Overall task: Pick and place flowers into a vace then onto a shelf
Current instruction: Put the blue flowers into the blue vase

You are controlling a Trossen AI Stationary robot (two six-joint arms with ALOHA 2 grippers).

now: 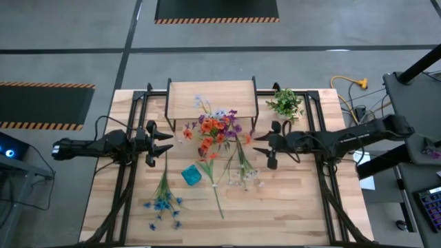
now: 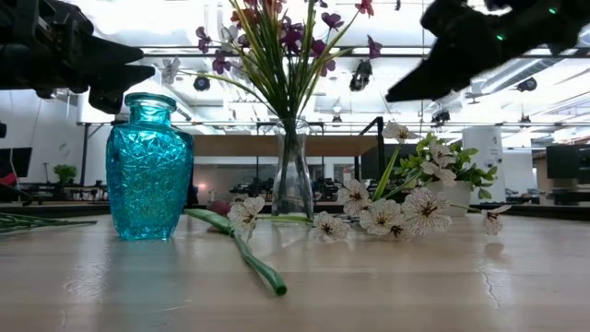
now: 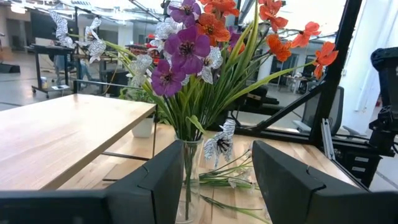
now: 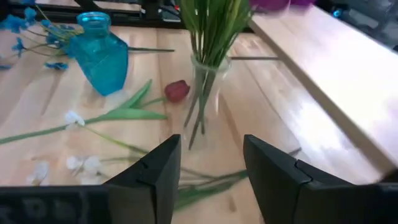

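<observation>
Between left gripper [image 1: 167, 142] and right gripper [image 1: 258, 145], both part-open and empty: glass vase [image 1: 207, 152] of flowers [image 1: 215, 126], just before shelf [image 1: 212, 98] edge.

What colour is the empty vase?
Teal, cut-glass pattern; clearest in the low view.

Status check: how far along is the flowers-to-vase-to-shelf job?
Done: the clear vase already holds a bunch of purple and orange flowers and stands on the table in front of the shelf.
In hand: nothing; left gripper and right gripper flank the vase, fingers open.
Left: white flowers, blue flowers and a long stem lie loose; blue vase is empty; nothing on the shelf.
</observation>
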